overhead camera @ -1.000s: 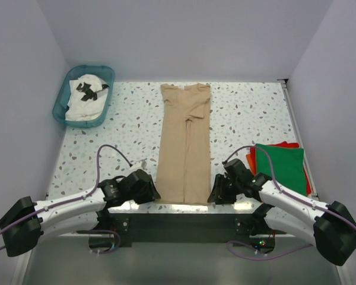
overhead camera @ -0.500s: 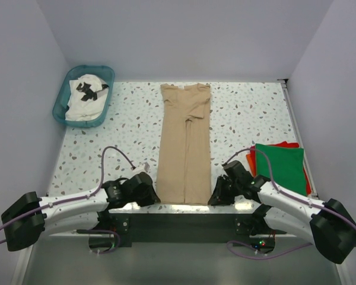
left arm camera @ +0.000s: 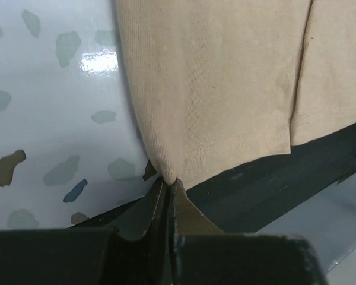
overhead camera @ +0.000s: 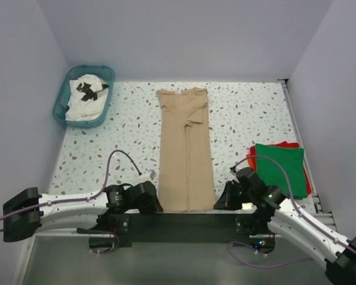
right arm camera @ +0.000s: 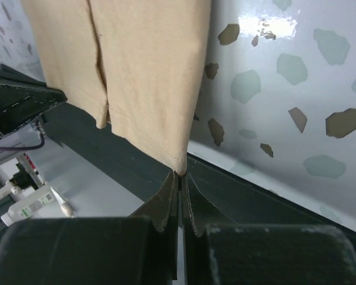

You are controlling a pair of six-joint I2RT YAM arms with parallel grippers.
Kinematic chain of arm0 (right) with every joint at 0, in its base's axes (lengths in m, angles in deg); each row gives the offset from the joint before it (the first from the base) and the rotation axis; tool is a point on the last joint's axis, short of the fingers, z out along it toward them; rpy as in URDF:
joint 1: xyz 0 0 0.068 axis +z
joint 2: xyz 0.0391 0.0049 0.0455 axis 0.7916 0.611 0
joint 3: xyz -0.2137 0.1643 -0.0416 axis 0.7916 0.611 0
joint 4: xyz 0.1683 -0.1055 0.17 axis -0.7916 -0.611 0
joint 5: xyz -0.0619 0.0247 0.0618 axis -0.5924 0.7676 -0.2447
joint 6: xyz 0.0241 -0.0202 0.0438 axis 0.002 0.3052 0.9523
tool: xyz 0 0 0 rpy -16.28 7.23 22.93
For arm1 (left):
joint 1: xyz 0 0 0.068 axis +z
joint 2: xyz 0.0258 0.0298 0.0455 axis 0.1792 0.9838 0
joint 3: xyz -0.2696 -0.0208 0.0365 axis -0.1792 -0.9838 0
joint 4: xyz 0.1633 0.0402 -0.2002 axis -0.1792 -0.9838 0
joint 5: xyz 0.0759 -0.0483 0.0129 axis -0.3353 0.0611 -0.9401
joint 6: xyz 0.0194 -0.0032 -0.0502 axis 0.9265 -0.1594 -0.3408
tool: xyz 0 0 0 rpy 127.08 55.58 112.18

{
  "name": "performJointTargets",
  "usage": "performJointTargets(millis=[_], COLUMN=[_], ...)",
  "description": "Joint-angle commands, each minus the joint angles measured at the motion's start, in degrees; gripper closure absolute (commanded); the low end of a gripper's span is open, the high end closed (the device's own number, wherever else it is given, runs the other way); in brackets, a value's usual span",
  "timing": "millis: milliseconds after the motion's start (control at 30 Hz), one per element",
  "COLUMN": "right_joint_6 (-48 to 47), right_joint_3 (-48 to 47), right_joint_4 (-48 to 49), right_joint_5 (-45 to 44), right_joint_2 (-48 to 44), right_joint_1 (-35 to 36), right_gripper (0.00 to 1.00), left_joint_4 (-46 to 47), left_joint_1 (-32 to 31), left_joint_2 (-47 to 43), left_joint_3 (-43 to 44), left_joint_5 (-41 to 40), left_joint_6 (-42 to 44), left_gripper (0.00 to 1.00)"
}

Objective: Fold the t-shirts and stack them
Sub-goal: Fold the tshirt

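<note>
A long tan t-shirt (overhead camera: pixel 185 148), folded into a narrow strip, lies down the middle of the table, its near hem hanging over the front edge. My left gripper (overhead camera: pixel 155 206) is shut on the hem's near-left corner (left arm camera: pixel 166 175); the cloth pinches to a point between the fingertips (left arm camera: pixel 177 191). My right gripper (overhead camera: pixel 219 202) is shut on the near-right corner (right arm camera: pixel 179 169) in the same way. A folded green t-shirt (overhead camera: pixel 280 167) lies on a red-orange t-shirt (overhead camera: pixel 251 160) at the right. A white t-shirt with black print (overhead camera: pixel 86 98) sits crumpled in the basket.
The teal plastic basket (overhead camera: pixel 64 95) stands at the back left corner. The table's dark front rail (overhead camera: pixel 184 222) runs under the tan hem between both arm bases. White walls close in the left, back and right sides.
Both grippers closed on the tan t-shirt's near corners and drew back toward the front edge. The shirt slid nearer with them; its hem now overhangs the rail.
</note>
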Motion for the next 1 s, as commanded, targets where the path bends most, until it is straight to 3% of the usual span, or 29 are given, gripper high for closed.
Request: performJointTargets(millis=[0, 233, 433, 600, 967], right_joint_6=[-1.21, -5.43, -7.45, -10.62, -14.84], right_joint_3=[-1.12, -10.08, -21.15, -32.03, -46.81], right_joint_4=[-7.27, -0.16, 7.12, 11.79, 20.50], right_joint_5=[0.23, -5.38, -14.26, -21.03, -17.35], right_joint_2=[-3.17, 8.68, 21.58, 33.64, 52.28], right_joint_1=[0.28, 0.28, 0.20, -0.77, -13.16], right_gripper=[1.00, 1.00, 1.00, 1.00, 1.00], left_joint_4=[-3.20, -3.47, 3.46, 6.72, 9.27], left_joint_1=[-1.29, 1.69, 16.17, 23.39, 34.30], left_joint_2=[-0.91, 1.20, 7.08, 17.44, 38.09], left_joint_3=[3.56, 10.68, 16.30, 24.30, 43.47], left_joint_5=[-1.92, -6.58, -2.90, -1.66, 0.09], left_joint_6=[-0.43, 2.91, 12.22, 17.58, 21.99], left_gripper=[1.00, 1.00, 1.00, 1.00, 1.00])
